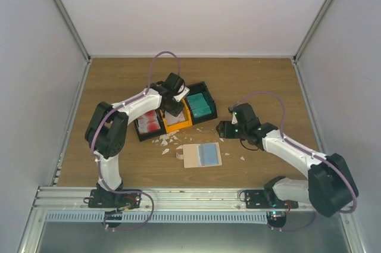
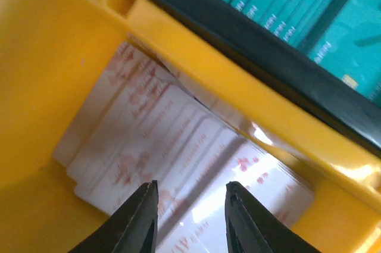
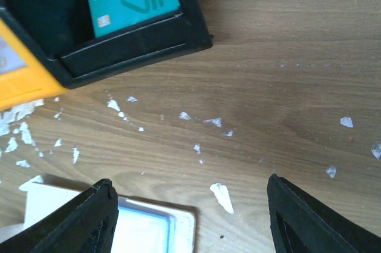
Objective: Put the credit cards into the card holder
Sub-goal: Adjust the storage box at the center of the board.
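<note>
The card holder lies open on the table, tan with a pale blue pocket; its corner shows in the right wrist view. My left gripper is open and reaches down into the orange tray. In the left wrist view the open gripper hovers just above a stack of pale pinkish cards with faint red print, holding nothing. Teal cards fill the black tray beside it. Red-blotched white cards lie in the left black tray. My right gripper is wide open and empty above the wood.
The joined trays stand in a row at mid-table, the black tray wall and orange tray corner near my right gripper. Small white scraps litter the wood between the trays and the holder. White walls enclose the table.
</note>
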`<state>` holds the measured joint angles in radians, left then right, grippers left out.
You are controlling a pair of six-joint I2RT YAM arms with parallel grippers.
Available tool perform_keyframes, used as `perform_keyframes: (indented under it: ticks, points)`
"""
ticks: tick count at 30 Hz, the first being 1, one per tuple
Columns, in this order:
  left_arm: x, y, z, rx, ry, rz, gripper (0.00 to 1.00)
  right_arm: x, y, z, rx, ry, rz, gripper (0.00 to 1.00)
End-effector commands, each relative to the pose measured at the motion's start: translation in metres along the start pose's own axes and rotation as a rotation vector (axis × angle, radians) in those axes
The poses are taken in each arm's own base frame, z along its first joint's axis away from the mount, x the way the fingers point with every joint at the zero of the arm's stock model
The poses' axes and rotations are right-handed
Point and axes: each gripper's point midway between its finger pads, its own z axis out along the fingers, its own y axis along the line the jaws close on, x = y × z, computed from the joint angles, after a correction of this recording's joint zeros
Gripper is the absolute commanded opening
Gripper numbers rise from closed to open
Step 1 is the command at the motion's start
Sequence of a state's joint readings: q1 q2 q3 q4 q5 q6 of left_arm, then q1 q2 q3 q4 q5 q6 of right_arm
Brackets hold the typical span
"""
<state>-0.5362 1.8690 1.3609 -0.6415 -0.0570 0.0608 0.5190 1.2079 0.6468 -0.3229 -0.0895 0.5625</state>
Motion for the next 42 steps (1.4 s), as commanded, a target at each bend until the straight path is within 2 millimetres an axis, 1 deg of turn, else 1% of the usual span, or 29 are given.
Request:
perform_keyframes:
  ticks: [1,2,4,7,10,13,18,21,24,26,28,29,32,35,37,39,42]
  points:
    - [-0.017,0.007,0.013,0.041,0.001,0.068,0.33,-0.014,-0.003,0.014,-0.021,-0.003,-0.03,0.69]
    - [-0.015,0.009,0.021,0.043,0.026,0.073,0.31,-0.016,-0.006,0.018,-0.018,0.005,-0.032,0.69]
    - [-0.017,0.012,0.024,0.044,0.052,0.076,0.3,-0.02,-0.011,0.027,-0.017,0.023,-0.038,0.67]
    - [-0.013,0.005,0.027,0.094,0.062,0.099,0.3,-0.023,-0.019,0.043,0.004,0.064,-0.062,0.63]
    - [-0.007,0.005,0.033,0.092,0.097,0.113,0.31,-0.03,-0.026,0.056,0.052,0.09,-0.094,0.6]
    - [0.006,0.009,0.04,0.071,0.155,0.098,0.31,-0.035,-0.029,0.069,0.072,0.106,-0.108,0.57]
    - [0.01,0.004,0.047,0.093,0.164,0.11,0.35,-0.049,-0.033,0.084,0.111,0.109,-0.131,0.56]
    - [0.009,0.004,0.051,0.099,0.168,0.11,0.36,-0.06,-0.042,0.091,0.172,0.102,-0.17,0.56]
    - [0.011,-0.001,0.051,0.125,0.183,0.102,0.35,-0.066,-0.051,0.101,0.206,0.117,-0.168,0.56]
    - [0.012,-0.003,0.049,0.137,0.186,0.091,0.35,-0.073,-0.058,0.103,0.243,0.101,-0.163,0.56]
    - [0.008,-0.004,0.044,0.141,0.174,0.076,0.35,-0.08,-0.062,0.106,0.267,0.089,-0.162,0.56]
    - [0.006,-0.004,0.041,0.142,0.166,0.063,0.36,-0.086,-0.062,0.107,0.273,0.081,-0.163,0.56]
    - [-0.008,-0.006,0.026,0.156,0.122,0.021,0.37,-0.09,-0.058,0.106,0.256,0.069,-0.156,0.56]
    - [-0.017,-0.013,0.011,0.2,0.078,0.0,0.38,-0.086,-0.055,0.101,0.236,0.065,-0.143,0.56]
    - [-0.019,-0.022,0.004,0.25,0.063,-0.006,0.38,-0.08,-0.054,0.098,0.225,0.072,-0.134,0.56]
    - [-0.015,-0.029,0.001,0.291,0.054,-0.007,0.38,-0.074,-0.053,0.095,0.211,0.082,-0.125,0.56]
    - [-0.008,-0.034,0.009,0.315,0.076,-0.014,0.39,-0.065,-0.044,0.093,0.157,0.1,-0.117,0.56]
